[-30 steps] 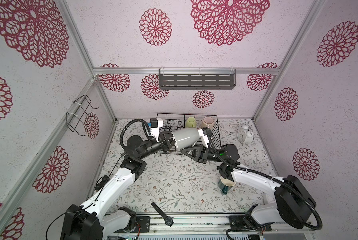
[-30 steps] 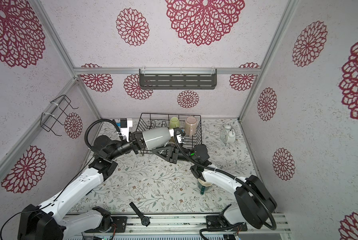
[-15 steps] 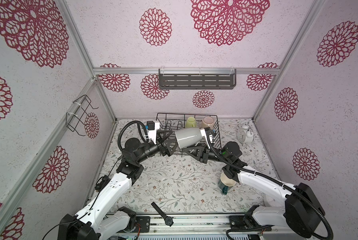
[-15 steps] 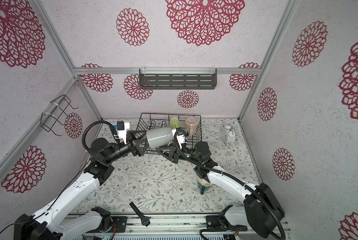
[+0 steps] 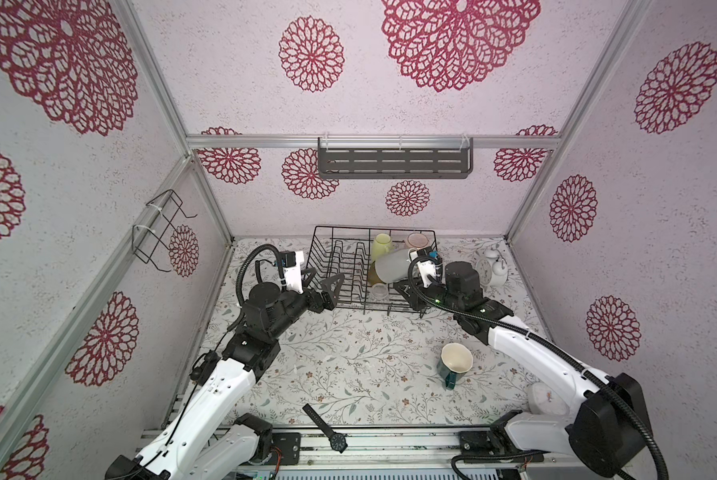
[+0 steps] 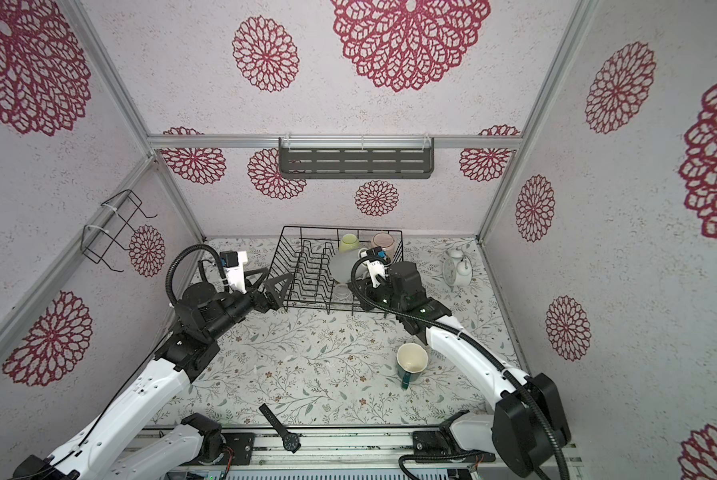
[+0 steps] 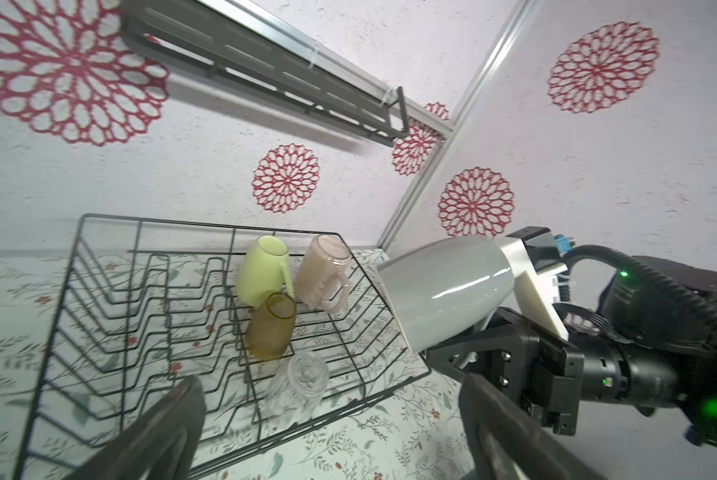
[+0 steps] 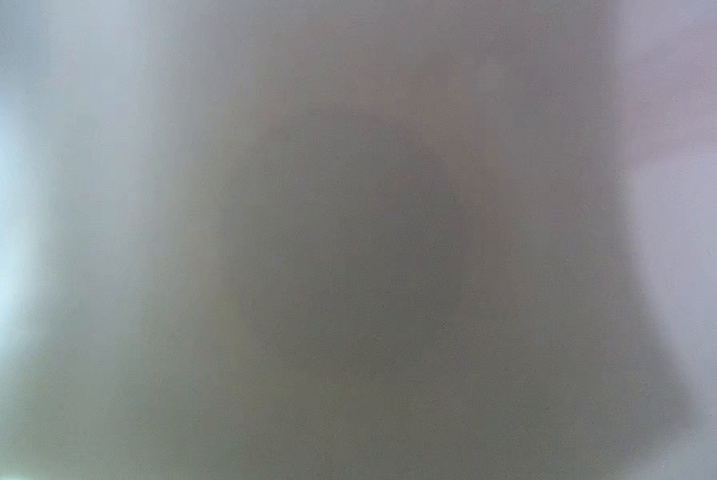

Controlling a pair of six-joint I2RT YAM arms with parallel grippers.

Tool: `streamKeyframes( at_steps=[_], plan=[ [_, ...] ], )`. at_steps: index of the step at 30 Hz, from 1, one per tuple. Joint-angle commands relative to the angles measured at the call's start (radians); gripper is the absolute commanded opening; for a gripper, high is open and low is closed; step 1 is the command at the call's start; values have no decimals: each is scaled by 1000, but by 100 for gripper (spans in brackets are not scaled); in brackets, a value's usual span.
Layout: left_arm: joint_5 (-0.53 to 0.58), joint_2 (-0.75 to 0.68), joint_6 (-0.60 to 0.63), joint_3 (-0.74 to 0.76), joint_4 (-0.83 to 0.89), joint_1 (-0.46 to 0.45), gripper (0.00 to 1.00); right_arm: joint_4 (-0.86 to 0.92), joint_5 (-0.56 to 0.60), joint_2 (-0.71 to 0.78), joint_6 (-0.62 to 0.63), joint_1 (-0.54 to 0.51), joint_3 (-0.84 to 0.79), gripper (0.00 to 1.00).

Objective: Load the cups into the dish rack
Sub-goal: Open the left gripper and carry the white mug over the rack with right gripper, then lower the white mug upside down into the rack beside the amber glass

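The black wire dish rack (image 5: 348, 227) (image 6: 306, 227) (image 7: 99, 216) stands at the back. In it are a yellow-green mug (image 5: 379, 245) (image 7: 263, 270), a pink mug (image 5: 418, 240) (image 7: 323, 270), an amber tumbler (image 7: 270, 326) and a clear glass (image 5: 378, 291) (image 7: 298, 384). My right gripper (image 5: 406, 289) (image 7: 460, 353) is shut on a grey mug (image 5: 392, 266) (image 6: 344, 264) (image 7: 444, 291), tilted over the rack's right part; its blurred wall (image 8: 358, 249) fills the right wrist view. My left gripper (image 5: 322, 279) (image 6: 270, 279) (image 7: 331, 428) is open and empty at the rack's left front corner. A dark teal mug (image 5: 454, 361) (image 6: 410, 361) stands on the table.
A white alarm clock (image 5: 491, 270) stands right of the rack. A black wristwatch (image 5: 325, 428) lies at the front edge. A slotted metal shelf (image 5: 394, 164) hangs on the back wall and a wire holder (image 5: 159, 232) on the left wall.
My left gripper has let go of the grey mug, opened and drawn back to the left. My right gripper has carried the mug right and back, over the rack.
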State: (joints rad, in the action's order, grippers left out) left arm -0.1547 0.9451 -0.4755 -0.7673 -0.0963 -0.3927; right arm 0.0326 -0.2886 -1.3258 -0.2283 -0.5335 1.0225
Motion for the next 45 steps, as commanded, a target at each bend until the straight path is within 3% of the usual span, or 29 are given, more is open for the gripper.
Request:
streamKeyframes(
  at_steps=[1,4,10,15,28,45],
  plan=[
    [131,-42,25,17,72,9,99,114,195,-51,139,13,108,0],
    [183,-72,19,42,85,11,98,163,264,-129,152,29,158,0],
    [345,-135,25,45,211,14,98,244,271,-302,155,91,269,0],
    [475,-161,6,47,301,19,97,271,348,-408,178,96,342,0],
    [517,-179,14,69,342,23,97,347,379,-605,240,111,473,0],
    [517,-174,31,59,343,28,97,390,435,-693,238,148,531,1]
  ],
)
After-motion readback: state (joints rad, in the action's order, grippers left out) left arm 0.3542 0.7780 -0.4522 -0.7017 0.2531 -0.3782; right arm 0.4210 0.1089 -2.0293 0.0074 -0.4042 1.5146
